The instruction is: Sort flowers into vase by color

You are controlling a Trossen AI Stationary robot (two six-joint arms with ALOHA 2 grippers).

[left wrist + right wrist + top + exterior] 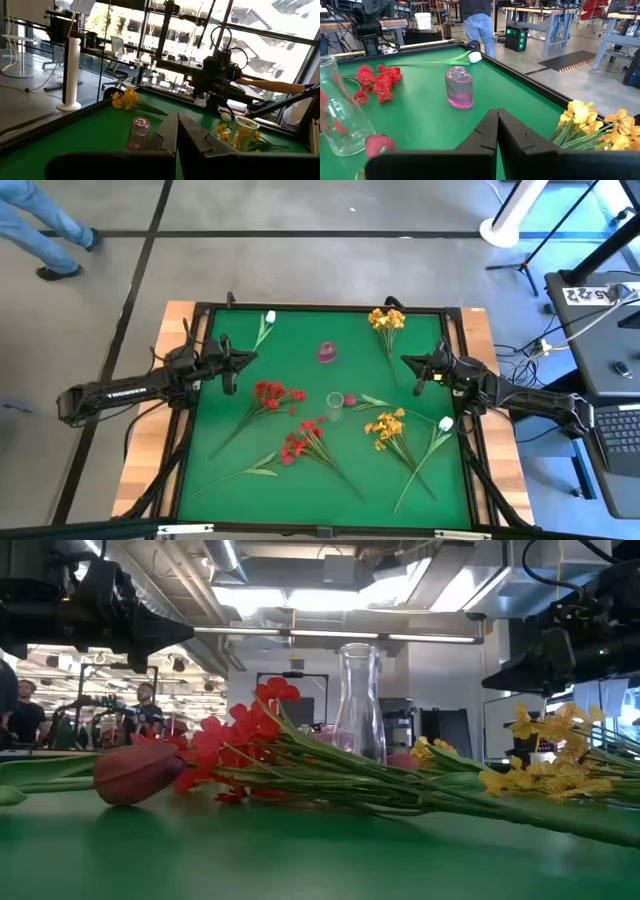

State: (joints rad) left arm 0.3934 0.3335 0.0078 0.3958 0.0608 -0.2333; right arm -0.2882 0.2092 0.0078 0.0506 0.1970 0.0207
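Flowers lie flat on the green table [210,480]. There are two red sprays [268,392] [300,443], two yellow sprays [386,320] [386,426], and two white buds [270,318] [445,423]. A loose red bud [350,400] lies beside the clear vase [335,406]. The pink ribbed vase [327,353] stands upright farther back. My left gripper [228,366] [177,116] hovers shut, left of the vases. My right gripper [415,370] [497,113] hovers shut, right of them. Neither touches anything.
The table has a raised black frame [320,307] around the green mat. Green stems fan out toward the near edge [330,470]. A person [477,20] stands beyond the far edge. A desk with equipment [600,330] stands to the table's right.
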